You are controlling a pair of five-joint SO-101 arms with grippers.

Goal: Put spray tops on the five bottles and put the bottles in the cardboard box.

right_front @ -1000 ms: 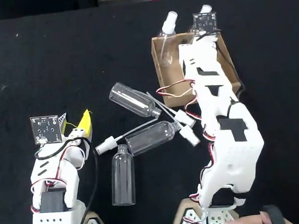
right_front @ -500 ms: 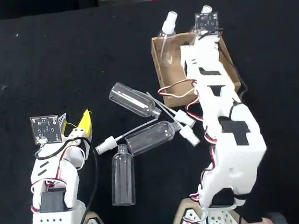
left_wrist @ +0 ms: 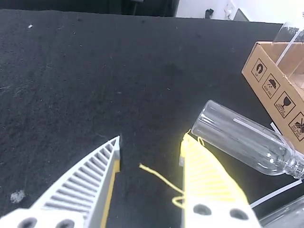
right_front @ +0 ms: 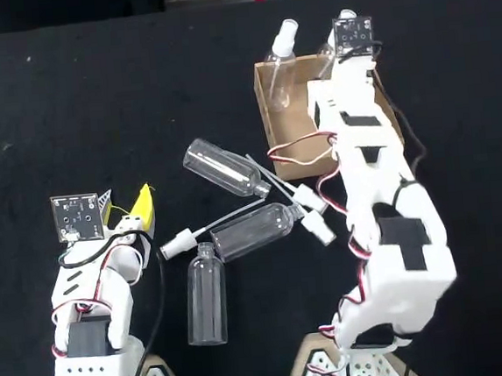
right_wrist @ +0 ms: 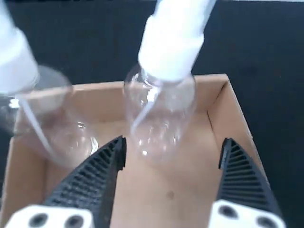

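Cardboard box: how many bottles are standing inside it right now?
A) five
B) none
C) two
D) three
C: the first bottle and the second bottle stand inside the cardboard box, both capped.

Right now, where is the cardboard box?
In the high view, the cardboard box sits at the far right of the table, beneath the right claw, with two topped bottles standing inside it.
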